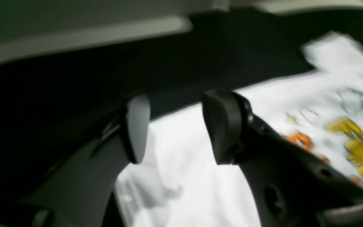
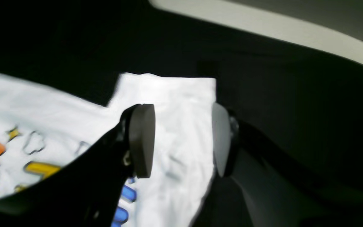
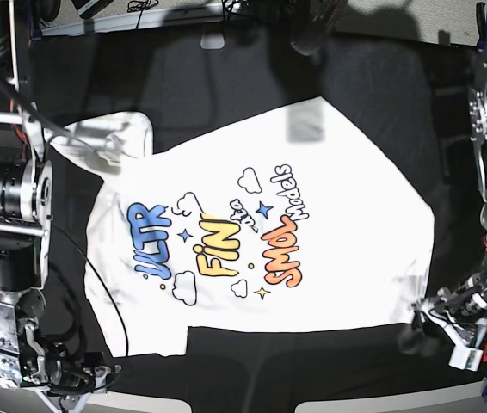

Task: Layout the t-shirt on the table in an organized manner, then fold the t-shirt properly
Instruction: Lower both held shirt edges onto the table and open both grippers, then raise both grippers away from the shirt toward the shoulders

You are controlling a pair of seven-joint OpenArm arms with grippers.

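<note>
Lying print-up across the middle of the black table (image 3: 372, 77), the t-shirt (image 3: 347, 215) looks light, limp and prone to creasing, so its hem corners and sleeve edges suit pinching best. Both the left gripper (image 1: 175, 129) and right gripper (image 2: 183, 140) hover spread, grasping nothing.

Grey floor (image 3: 372, 17) and black cables (image 3: 144, 10) behind the workspace.
</note>
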